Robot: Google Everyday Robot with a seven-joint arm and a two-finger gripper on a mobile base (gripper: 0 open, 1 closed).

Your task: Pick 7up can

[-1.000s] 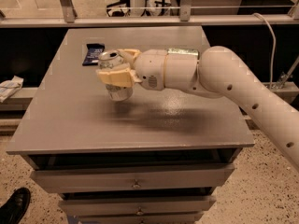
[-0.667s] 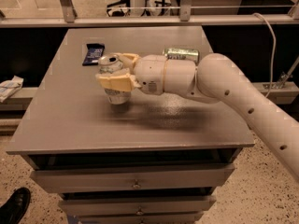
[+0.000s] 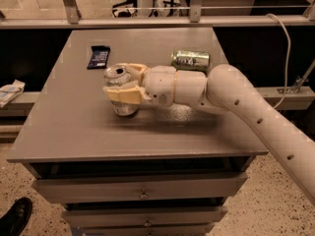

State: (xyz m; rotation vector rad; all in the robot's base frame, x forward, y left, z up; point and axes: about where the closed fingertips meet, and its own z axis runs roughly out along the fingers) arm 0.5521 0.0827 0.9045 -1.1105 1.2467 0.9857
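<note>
The 7up can (image 3: 118,77), silver with an open-tab top, stands upright on the grey table (image 3: 74,127), left of centre. My gripper (image 3: 122,82) reaches in from the right and straddles it from the side. The cream near finger (image 3: 125,94) lies across the can's front and the far finger (image 3: 136,69) sits behind it. The fingers are opening around the can. The can's base (image 3: 124,110) rests on the table. Its label is mostly hidden by the near finger.
A darker green can (image 3: 191,60) lies on its side behind my wrist. A dark blue packet (image 3: 99,56) lies flat at the back left. Drawers (image 3: 142,194) sit under the table. A shoe (image 3: 15,216) is on the floor at lower left.
My arm has shifted a little, so the green can behind it now shows fully. The gripper stays around the 7up can, which has been lowered onto the table.
</note>
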